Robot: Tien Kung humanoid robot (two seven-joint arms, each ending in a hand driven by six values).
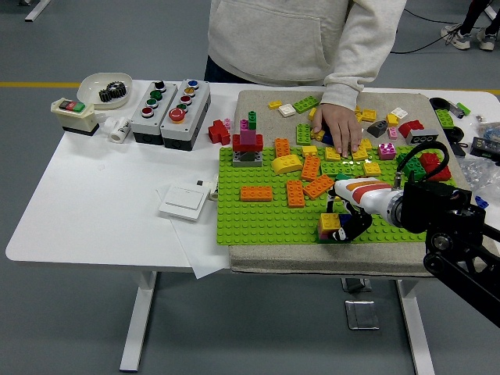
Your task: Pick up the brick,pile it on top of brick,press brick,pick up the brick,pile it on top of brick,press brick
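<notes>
While person's hand point(338, 129) lies on far bricks, R hand point(348, 217) clamped on yellow brick point(330, 222) atop stack, on baseplate point(258, 220).

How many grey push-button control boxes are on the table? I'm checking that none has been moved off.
2, side by side at the table's far left part: one grey box with green, black and red buttons, the other just right of it, beside the green baseplate. None seems hidden.

High head view, facing down over table point(101, 203)
</notes>
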